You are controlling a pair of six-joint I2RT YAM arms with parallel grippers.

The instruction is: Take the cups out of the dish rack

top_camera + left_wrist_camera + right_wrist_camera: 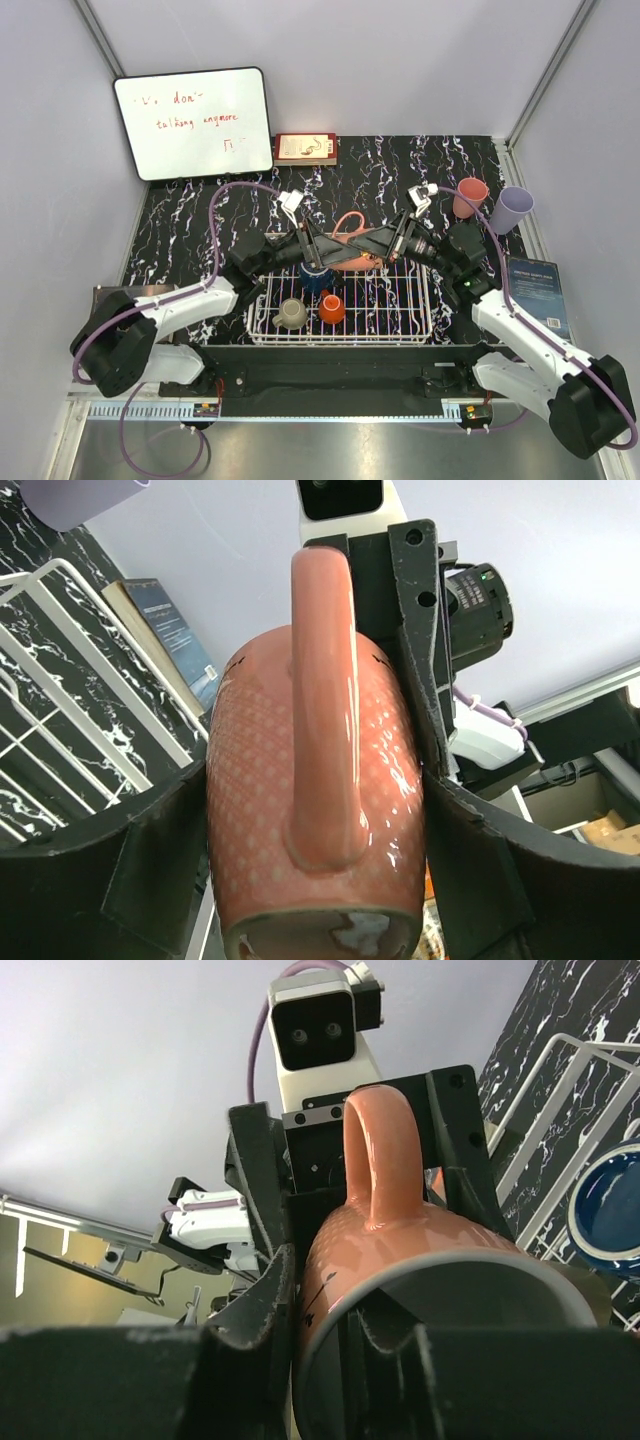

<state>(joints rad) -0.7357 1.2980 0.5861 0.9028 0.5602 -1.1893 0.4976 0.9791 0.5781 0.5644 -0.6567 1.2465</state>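
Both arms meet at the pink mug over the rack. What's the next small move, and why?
Probably open the left gripper: both grippers hold the mug, and the right gripper is nearer the cup and tumbler already standing outside the rack.

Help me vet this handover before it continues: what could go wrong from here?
1. The left gripper and right gripper both clamp the pink mug. If either pulls before the other lets go, the mug may twist or slip free.
2. The mug hangs above the dish rack. If dropped, it would likely strike the dark blue mug or orange cup below.
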